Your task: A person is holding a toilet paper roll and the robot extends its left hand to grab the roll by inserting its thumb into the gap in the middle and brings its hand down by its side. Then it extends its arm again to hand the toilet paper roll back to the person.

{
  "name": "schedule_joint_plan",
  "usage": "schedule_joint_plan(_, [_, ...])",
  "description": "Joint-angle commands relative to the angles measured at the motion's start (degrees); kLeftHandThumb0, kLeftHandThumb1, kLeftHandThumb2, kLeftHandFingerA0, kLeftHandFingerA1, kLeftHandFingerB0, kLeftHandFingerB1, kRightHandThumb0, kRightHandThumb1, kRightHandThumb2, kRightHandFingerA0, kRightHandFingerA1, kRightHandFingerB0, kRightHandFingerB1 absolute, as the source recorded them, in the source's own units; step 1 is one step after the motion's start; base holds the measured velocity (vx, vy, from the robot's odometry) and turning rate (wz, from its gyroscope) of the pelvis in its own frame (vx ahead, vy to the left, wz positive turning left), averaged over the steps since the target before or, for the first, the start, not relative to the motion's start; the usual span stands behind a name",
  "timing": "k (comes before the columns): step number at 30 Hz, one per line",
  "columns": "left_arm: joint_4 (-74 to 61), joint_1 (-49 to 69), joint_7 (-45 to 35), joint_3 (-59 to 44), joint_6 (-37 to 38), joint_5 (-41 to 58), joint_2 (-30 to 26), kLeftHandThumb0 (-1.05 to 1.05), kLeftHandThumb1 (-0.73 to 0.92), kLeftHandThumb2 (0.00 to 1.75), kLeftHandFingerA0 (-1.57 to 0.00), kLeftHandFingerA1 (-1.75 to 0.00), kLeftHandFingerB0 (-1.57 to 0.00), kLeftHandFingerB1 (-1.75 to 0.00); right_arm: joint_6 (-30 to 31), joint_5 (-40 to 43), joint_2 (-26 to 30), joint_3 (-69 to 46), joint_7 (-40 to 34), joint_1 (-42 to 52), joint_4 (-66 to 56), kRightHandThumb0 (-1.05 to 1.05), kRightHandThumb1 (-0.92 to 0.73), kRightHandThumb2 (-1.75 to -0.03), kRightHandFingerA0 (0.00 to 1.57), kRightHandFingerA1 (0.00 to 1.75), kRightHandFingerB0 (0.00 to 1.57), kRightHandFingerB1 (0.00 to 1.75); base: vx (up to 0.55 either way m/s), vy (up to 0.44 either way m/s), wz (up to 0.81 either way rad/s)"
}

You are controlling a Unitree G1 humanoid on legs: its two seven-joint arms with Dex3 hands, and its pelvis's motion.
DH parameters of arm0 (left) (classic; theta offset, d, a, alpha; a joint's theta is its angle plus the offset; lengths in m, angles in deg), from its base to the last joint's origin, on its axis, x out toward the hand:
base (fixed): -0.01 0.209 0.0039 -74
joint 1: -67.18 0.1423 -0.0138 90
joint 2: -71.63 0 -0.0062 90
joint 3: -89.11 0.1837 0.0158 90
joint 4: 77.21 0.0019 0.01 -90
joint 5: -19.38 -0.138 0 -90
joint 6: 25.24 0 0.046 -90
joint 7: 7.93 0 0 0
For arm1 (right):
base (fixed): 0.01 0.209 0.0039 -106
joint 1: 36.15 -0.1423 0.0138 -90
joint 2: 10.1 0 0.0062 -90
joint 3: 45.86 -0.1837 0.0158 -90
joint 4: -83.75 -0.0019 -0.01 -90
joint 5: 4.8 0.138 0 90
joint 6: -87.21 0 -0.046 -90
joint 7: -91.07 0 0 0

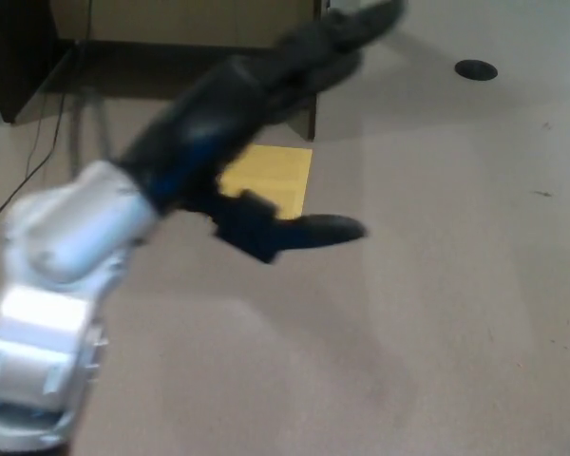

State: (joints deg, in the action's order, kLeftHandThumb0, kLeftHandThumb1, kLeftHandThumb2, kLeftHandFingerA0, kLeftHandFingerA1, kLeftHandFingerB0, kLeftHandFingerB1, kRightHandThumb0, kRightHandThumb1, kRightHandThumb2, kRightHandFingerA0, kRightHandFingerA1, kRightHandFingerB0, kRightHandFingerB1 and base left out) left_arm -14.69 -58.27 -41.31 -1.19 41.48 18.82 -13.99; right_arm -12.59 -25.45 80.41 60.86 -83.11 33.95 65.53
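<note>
Head view: roll nowhere in frame, so nothing to place beyond that. Left hand raised across the upper middle, badly smeared by motion blur, holding nothing. Fingers stretched up and to the right toward the top edge, thumb sticking out well below them and pointing right, so spread wide with a clear gap between, as far as the blur allows. Silver forearm filling the lower left corner, rising from the bottom edge to the black hand. Behind the hand, flat on the floor, a yellow sheet, partly covered by the palm and the thumb's base. Farther back, a dark cabinet at upper left, with a thin cable trailing down from it over the floor toward the left edge. Near the top right, well apart from the hand, a small dark disc on the floor. Right hand out of sight.
</note>
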Motion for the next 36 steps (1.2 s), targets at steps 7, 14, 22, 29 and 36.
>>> schedule_joint_plan(7, [-0.3, 24.83, -4.08, -12.74, 6.05, 11.47, -4.43, -0.5, 0.37, 0.72, -0.03, -0.41, -0.08, -0.11, 0.69, 0.91, 1.58, -1.51, 0.8, 1.19, 0.28, -0.37, -0.72, -0.61, 0.62, 0.62, 0.34, 0.34, 0.0, 0.0, 0.0])
schedule_joint_plan(14, [17.78, 43.82, 1.92, -19.28, 21.86, 7.53, -0.15, -0.25, 0.23, 0.8, -0.03, -0.49, 0.0, -0.48, 0.92, 0.4, 2.41, -1.85, 0.1, 0.99, 0.53, -0.25, -0.5, -0.99, 0.58, 0.73, 0.2, 0.53, 0.0, 0.0, 0.0])
schedule_joint_plan(22, [42.08, 48.47, 8.44, -24.06, 34.49, 4.83, -1.01, -0.51, 0.37, 0.62, -0.2, -0.4, -0.12, -0.33, 0.82, 0.32, 2.04, -1.86, 0.11, -0.2, 1.19, -0.38, -0.71, -0.61, 0.62, 0.66, 0.37, 0.35, 0.0, 0.0, 0.0])
schedule_joint_plan(29, [55.48, 50.79, 14.09, -22.48, 38.25, 2.51, -0.44, -0.21, 0.29, 0.84, -0.09, -0.51, -0.07, -0.5, -0.6, -0.76, 2.19, -0.75, -1.24, 2.2, 1.43, -0.38, -0.7, -0.61, 0.65, 0.7, 0.38, 0.36, 0.0, 0.0, 0.0])
schedule_joint_plan(36, [67.25, 46.21, 20.03, -20.16, 42.45, -0.73, -3.46, -0.37, 0.41, 0.61, -0.32, -0.4, -0.25, -0.35, 0.82, 0.2, 1.51, -1.61, -1.16, 0.97, 1.39, -0.39, -0.7, -0.61, 0.62, 0.63, 0.33, 0.34, 0.0, 0.0, 0.0])
